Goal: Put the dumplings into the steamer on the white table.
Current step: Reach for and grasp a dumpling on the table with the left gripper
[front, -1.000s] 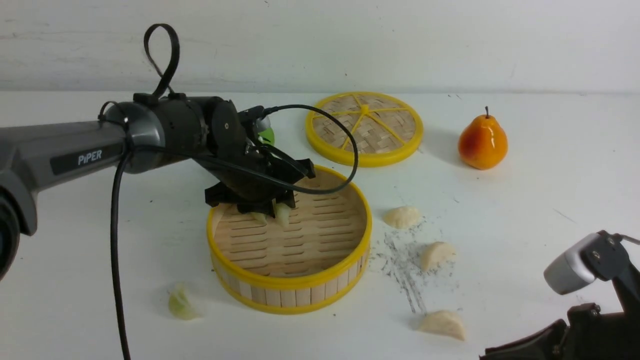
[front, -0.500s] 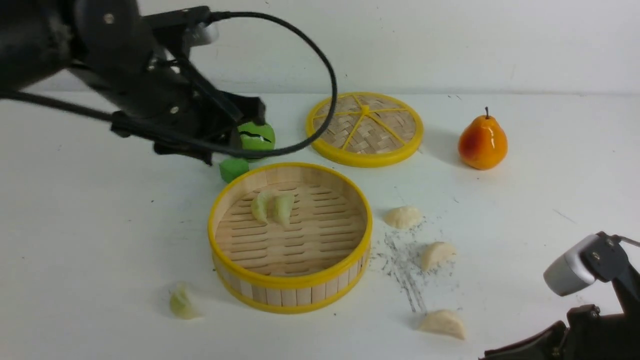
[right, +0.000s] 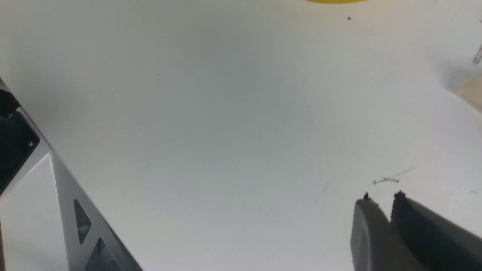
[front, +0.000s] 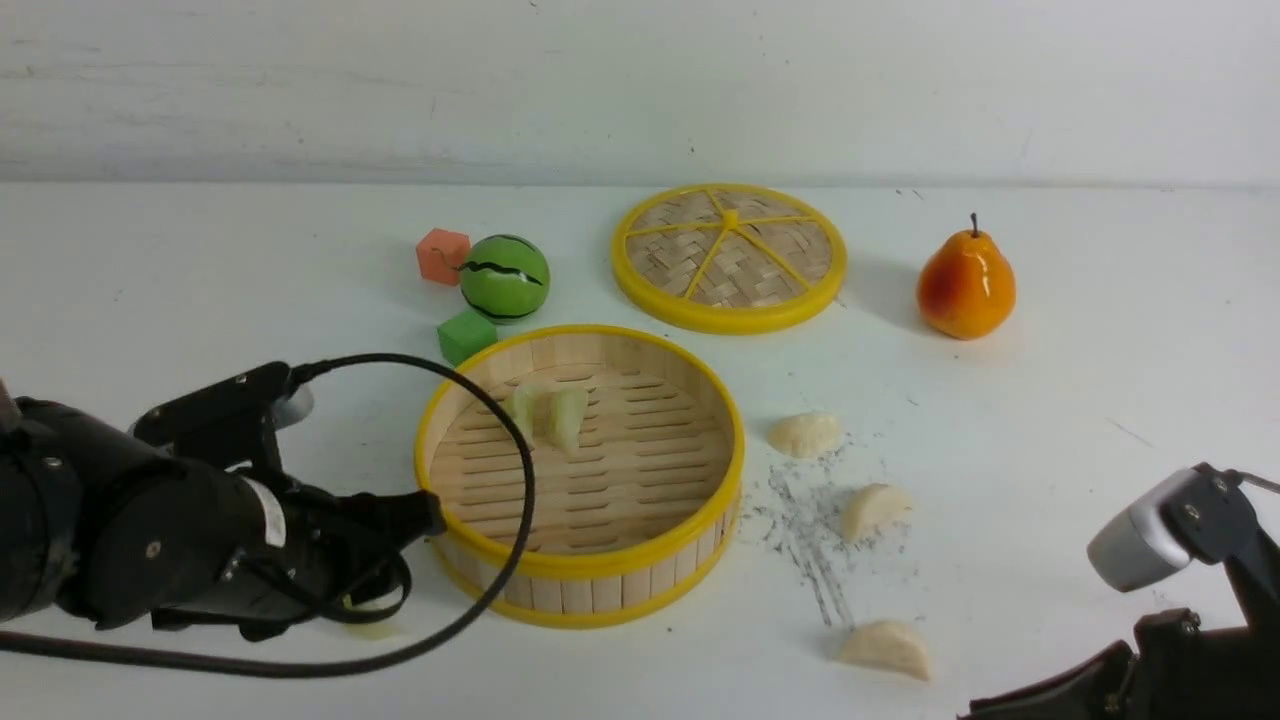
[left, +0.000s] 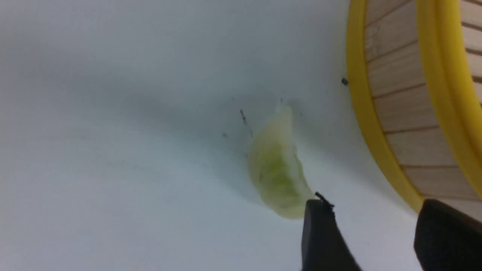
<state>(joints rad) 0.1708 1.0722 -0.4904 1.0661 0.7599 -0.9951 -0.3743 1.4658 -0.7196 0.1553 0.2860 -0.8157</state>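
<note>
- The left gripper (left: 371, 203) has its jaws spread wide and empty, near the green dumpling (left: 278, 169) beside the steamer (front: 580, 565); it should straddle the dumpling squarely, then squeeze gently.
- Two dumplings (front: 567, 420) lie inside the steamer.
- Three pale dumplings (front: 806, 435) wait right of it.
- The right gripper (right: 384, 195) holds nothing, its tips slightly apart.

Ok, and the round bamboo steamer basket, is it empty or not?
Not empty: inside the round bamboo steamer basket with yellow rims, two pale green crescent dumplings lie on its slatted floor.
</note>
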